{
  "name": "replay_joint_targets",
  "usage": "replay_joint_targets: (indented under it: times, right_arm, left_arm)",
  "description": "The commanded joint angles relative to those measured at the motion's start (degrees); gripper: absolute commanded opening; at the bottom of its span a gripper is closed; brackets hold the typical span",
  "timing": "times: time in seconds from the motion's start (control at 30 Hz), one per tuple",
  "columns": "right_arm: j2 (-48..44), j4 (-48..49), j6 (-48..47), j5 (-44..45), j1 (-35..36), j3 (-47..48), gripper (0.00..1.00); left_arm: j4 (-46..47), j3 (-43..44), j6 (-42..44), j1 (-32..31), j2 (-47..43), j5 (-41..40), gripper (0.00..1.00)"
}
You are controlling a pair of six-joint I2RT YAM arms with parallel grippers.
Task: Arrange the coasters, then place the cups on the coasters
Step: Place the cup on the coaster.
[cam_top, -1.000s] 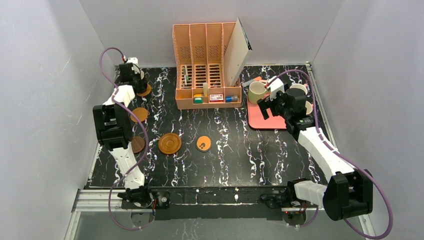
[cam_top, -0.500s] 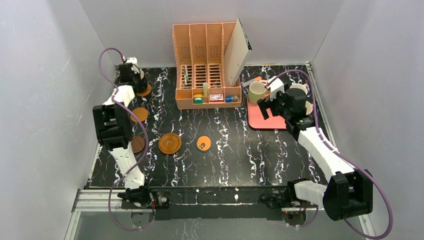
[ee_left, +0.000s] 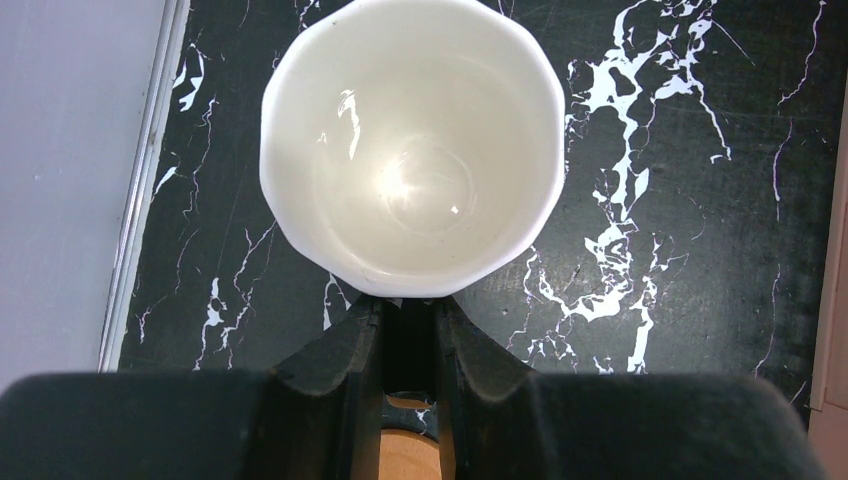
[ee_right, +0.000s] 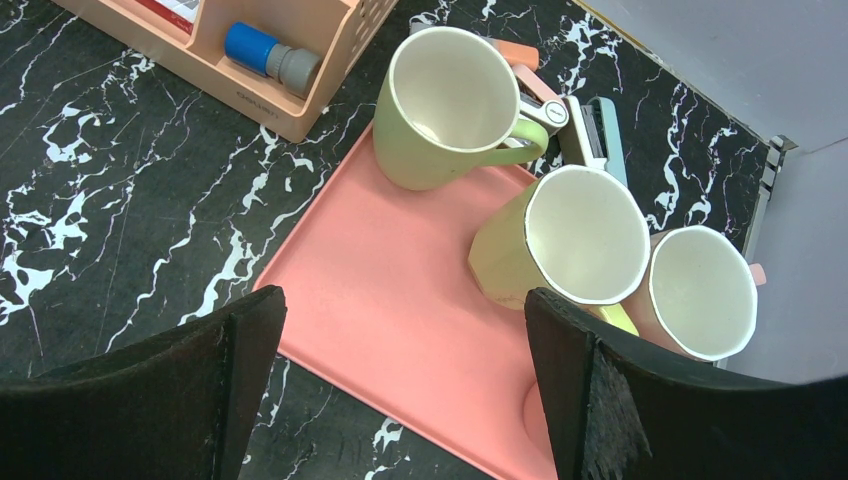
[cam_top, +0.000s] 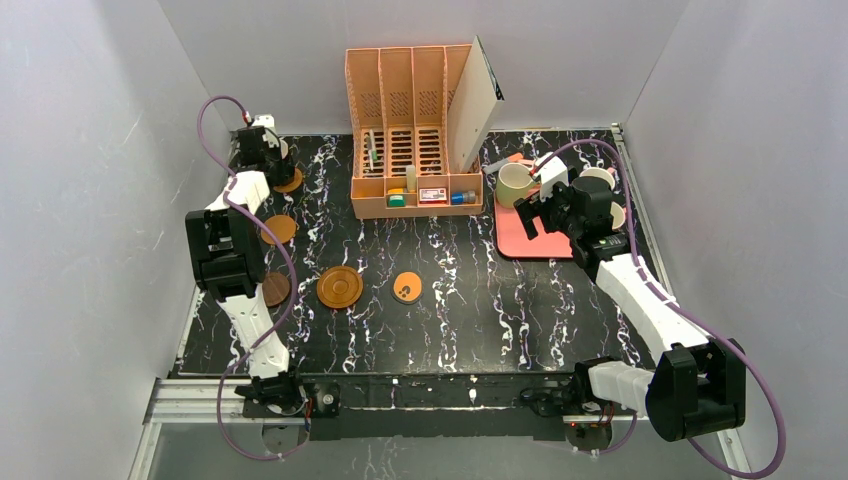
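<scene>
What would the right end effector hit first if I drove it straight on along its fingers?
Probably the bare pink tray, which the open right end effector frames. The yellow mug sits close beside that path and might be clipped; depth is unclear.

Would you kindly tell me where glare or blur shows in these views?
Left wrist: glare spots inside the white cup; fingers dark and soft. Right wrist: fingers blurred near the lens, olive cup and tray sharp. Top external: even light, no glare.
</scene>
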Motion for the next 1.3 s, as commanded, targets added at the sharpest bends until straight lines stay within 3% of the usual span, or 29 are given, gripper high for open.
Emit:
replay_joint_targets:
  times: [0.0,1.27]
  right_arm:
    - [-0.52,0.95,-0.44,-0.73,-0.29,0.34,0.98]
    - [-0.88,0.7,-0.5,-0.98,-0.31,0.43,0.98]
  left_arm:
    - [1.46,-0.81,-0.21,0.03,-3.0,1.13,0.03]
    - [-2.87,0.1,-0.28,0.24,-2.73,1.39,0.34]
